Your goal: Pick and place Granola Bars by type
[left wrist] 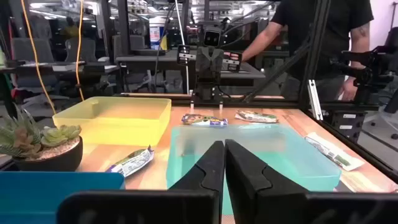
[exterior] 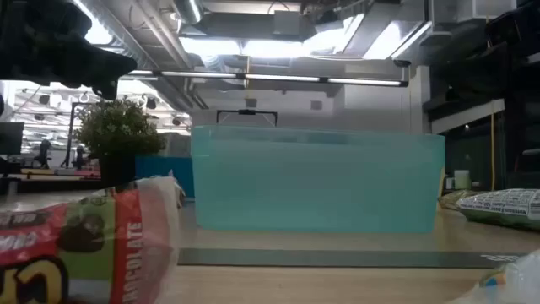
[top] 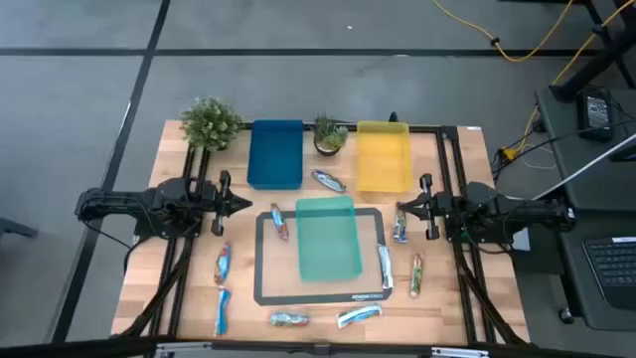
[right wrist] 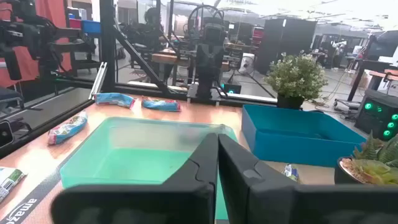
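Showing nine granola bars [top: 329, 180], three trays [top: 329, 238].

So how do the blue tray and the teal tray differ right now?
The blue tray sits at the table's far edge beside the bushy plant; the teal tray sits mid-table on the dark-framed mat. Blue is opaque, teal translucent and larger. Both are rectangular and hold no bars.
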Available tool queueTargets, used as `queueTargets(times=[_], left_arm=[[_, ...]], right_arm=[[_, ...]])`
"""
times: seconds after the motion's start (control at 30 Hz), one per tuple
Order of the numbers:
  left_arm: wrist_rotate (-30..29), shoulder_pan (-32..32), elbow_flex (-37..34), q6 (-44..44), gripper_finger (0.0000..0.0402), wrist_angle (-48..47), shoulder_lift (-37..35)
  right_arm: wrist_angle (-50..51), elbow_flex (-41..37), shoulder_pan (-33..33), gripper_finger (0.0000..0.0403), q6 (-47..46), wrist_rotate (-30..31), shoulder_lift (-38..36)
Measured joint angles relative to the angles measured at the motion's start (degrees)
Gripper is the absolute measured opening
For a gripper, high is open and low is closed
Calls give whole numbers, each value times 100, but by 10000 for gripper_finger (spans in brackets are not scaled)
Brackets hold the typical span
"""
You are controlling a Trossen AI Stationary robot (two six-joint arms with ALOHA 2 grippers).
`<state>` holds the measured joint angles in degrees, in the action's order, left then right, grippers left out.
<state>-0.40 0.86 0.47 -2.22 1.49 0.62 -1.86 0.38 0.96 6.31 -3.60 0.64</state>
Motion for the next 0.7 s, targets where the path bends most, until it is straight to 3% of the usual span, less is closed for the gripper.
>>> queueTargets(times=[0.7], left_arm=[[0, -1, 2, -1, 9, -1, 0]], right_arm=[[0, 0, -1, 16, 1, -1, 0]])
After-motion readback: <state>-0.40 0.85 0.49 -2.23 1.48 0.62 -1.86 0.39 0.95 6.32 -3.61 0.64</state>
